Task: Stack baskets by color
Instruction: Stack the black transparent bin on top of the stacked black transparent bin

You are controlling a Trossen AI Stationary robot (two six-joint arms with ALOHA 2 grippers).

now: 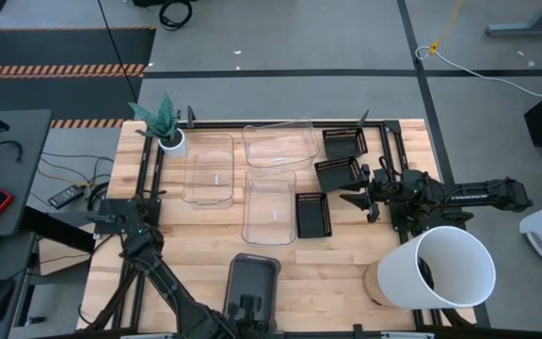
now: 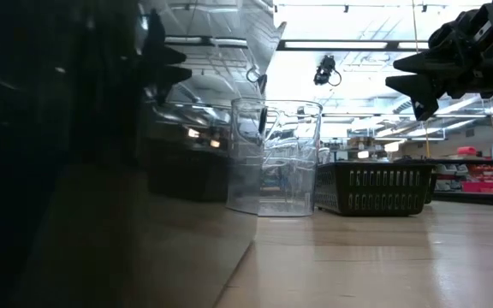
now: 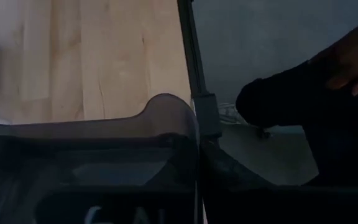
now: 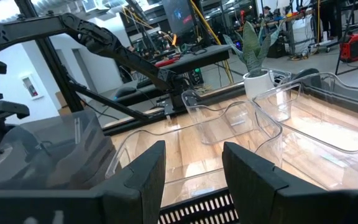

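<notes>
Two pincers: left pincer clamped on the grey basket rim, near edge; right pincer agape above black baskets.
Risk: thin rim grip, basket may tilt or slip when lifted.

Worktop: pale wood planks, smooth with a soft sheen and visible grain. Clear bins: glossy see-through plastic catching highlights; slotted bins: matt black plastic; grey bin: smoky semi-gloss plastic with a smooth rounded rim. Bucket: smooth matt white plastic; right pincer fingers: matt black, plastic-looking.
</notes>
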